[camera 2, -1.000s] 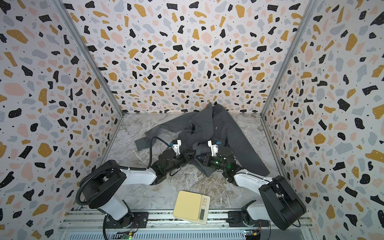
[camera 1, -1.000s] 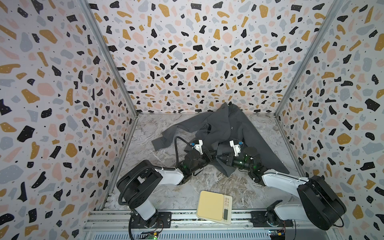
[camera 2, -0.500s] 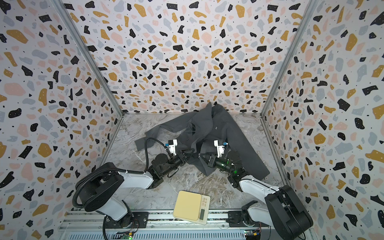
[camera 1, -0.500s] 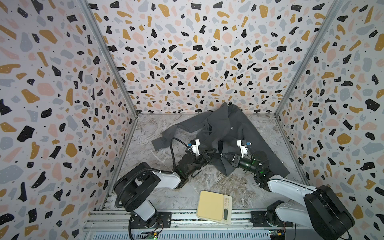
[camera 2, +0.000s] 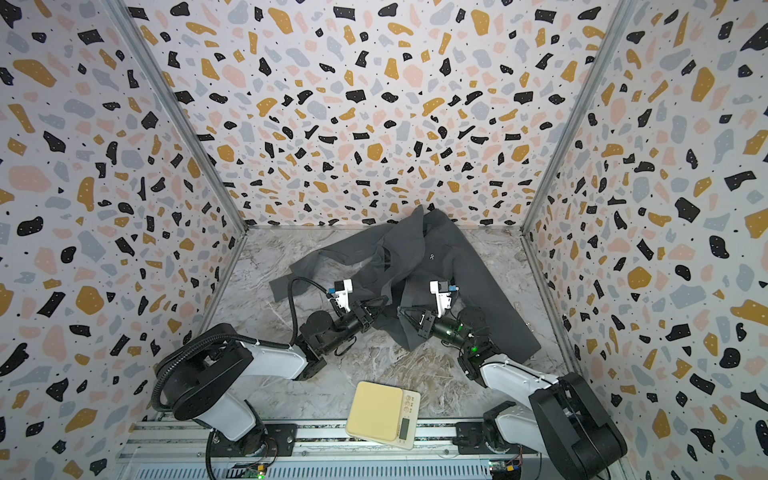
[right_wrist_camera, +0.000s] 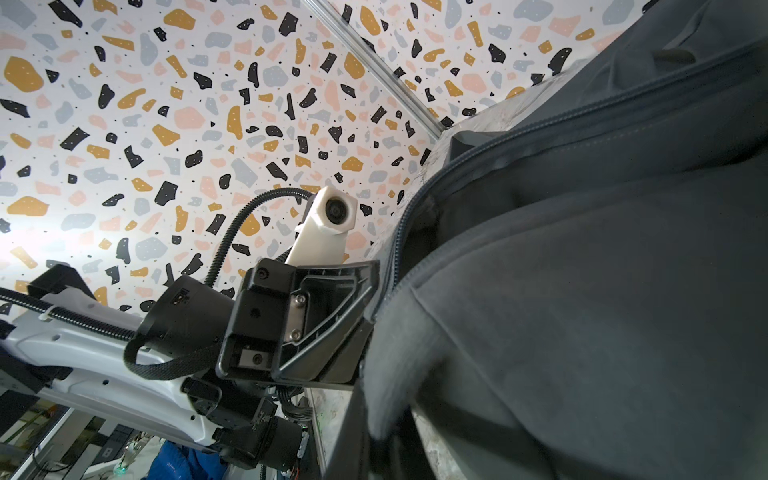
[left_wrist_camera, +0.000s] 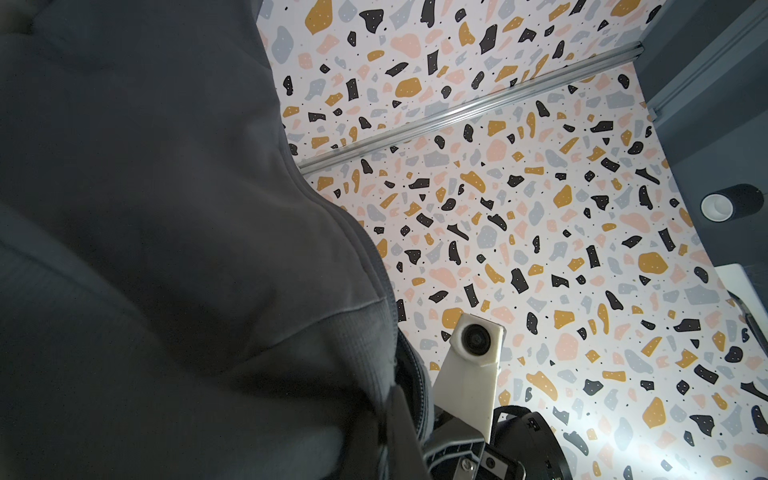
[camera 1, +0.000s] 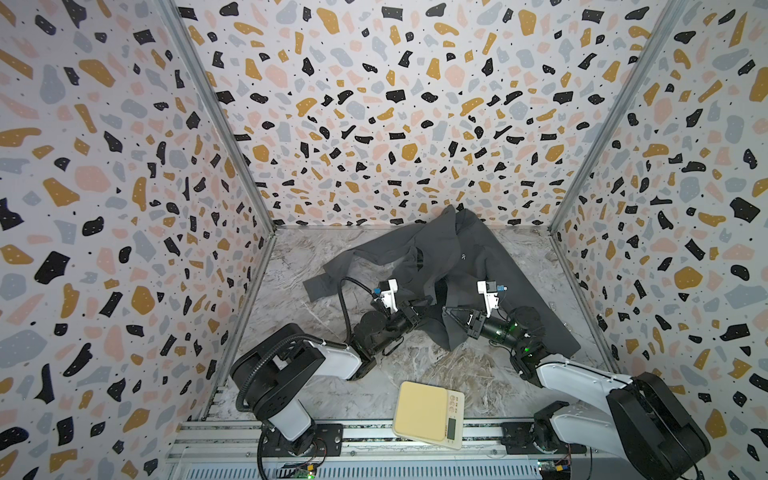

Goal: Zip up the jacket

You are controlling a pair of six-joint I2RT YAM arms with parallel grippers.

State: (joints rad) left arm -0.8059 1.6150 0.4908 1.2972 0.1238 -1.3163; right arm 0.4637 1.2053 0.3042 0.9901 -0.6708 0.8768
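Barely begun: the jacket (camera 1: 478,266), rumpled toward the desk's (camera 1: 291,257) back edge, lies unzipped, the left pincer (camera 1: 426,302) and right pincer (camera 1: 449,311) each clamped tight on its lower front edges.

Pinching the dark charcoal-grey fabric jacket (camera 1: 494,266), the left gripper (camera 1: 430,300) and right gripper (camera 1: 446,310) have drawn slightly apart; the right arm (camera 1: 582,374) has folded back toward its base.
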